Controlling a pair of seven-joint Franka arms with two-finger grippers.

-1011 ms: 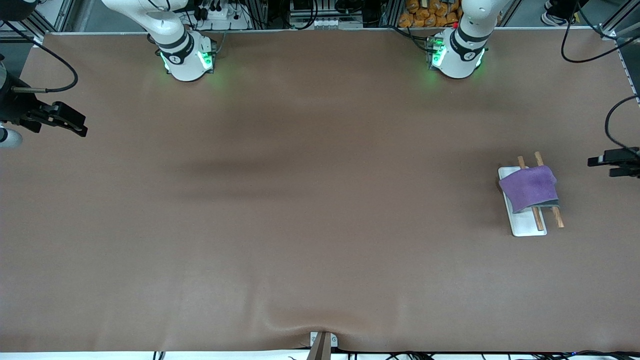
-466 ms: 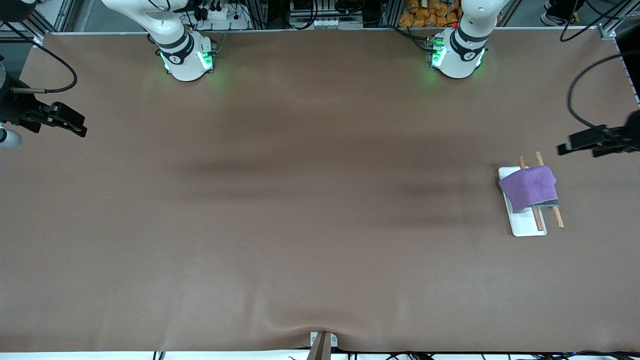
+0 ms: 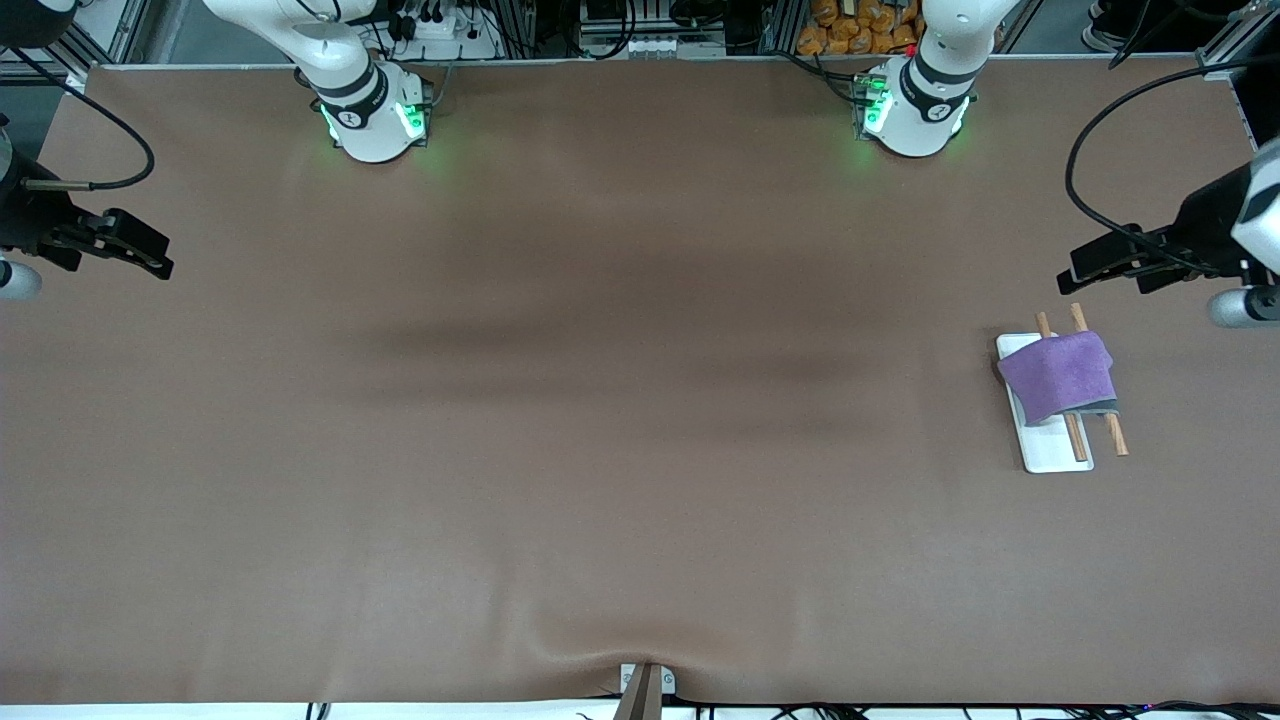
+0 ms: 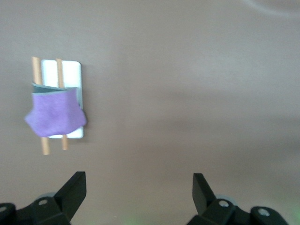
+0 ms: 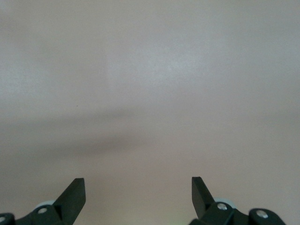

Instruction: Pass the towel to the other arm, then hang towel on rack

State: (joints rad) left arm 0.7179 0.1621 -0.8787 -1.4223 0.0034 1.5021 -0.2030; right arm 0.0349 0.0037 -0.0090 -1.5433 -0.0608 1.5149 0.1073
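The purple towel (image 3: pixel 1060 375) hangs draped over the two wooden rods of the rack (image 3: pixel 1050 450) at the left arm's end of the table. Its dark grey underside shows at one edge. In the left wrist view the towel (image 4: pixel 54 115) lies over the rack (image 4: pixel 70 75). My left gripper (image 3: pixel 1085 262) is open and empty, up in the air over the table beside the rack; its jaws stand wide apart (image 4: pixel 139 185). My right gripper (image 3: pixel 150 255) is open and empty (image 5: pixel 138 185) over the right arm's end of the table, where that arm waits.
A brown mat (image 3: pixel 600 400) covers the whole table. A small metal clamp (image 3: pixel 645 685) sits at the table edge nearest the front camera. Black cables (image 3: pixel 1100 150) hang from the left arm.
My left gripper has moved in from the table's end toward the rack and a little toward the robots' bases. The towel, the rack and the right arm have not moved.
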